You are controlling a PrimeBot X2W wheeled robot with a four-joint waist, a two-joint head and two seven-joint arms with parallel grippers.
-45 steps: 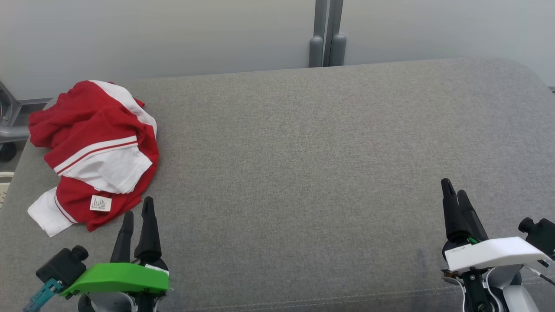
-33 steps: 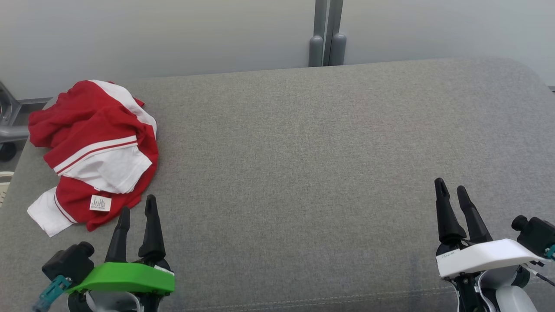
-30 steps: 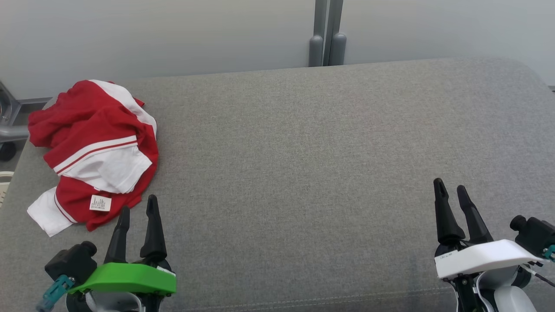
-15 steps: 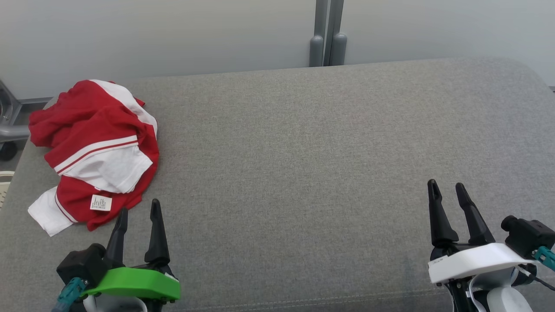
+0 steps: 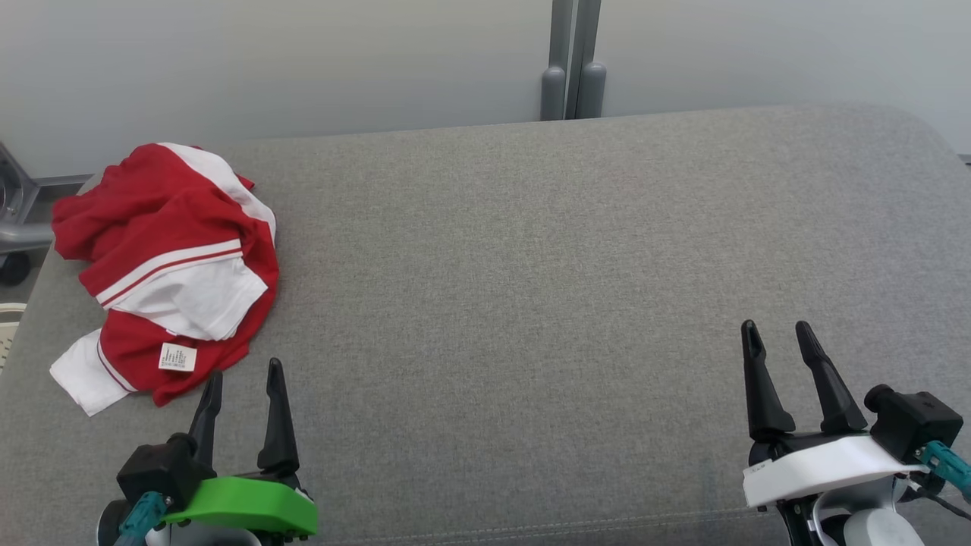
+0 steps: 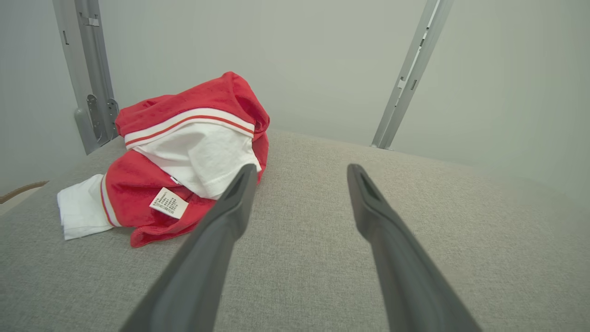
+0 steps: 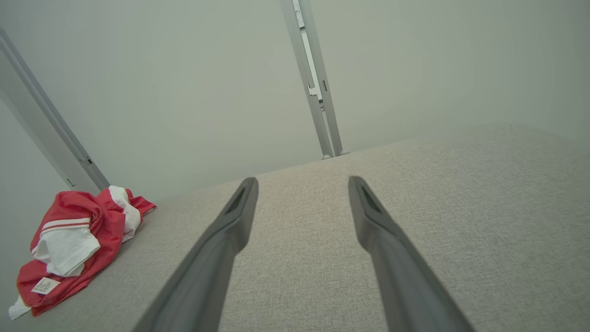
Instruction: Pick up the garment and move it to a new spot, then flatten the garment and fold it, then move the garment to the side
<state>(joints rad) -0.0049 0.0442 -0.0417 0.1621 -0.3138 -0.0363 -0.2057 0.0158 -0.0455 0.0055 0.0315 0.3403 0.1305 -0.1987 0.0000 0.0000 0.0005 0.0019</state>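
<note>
And the right hand (image 7: 302, 182) points out across the grey bench (image 7: 484, 198), dark fingers (image 7: 221, 244) spread wide, nothing between them. Well off to the left, the red-and-white garment (image 7: 69, 240) lies crumpled, white label (image 7: 44, 286) showing. A metal post (image 7: 318, 101) stands against the pale wall (image 7: 184, 83) behind.

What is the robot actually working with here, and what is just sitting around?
Part of the job:
crumpled red and white garment
grey fabric cushion that it lies on
left gripper, open
right gripper, open

Just lying about:
grey metal post behind the cushion
grey metal frame with a dark wheel at the far left
</note>
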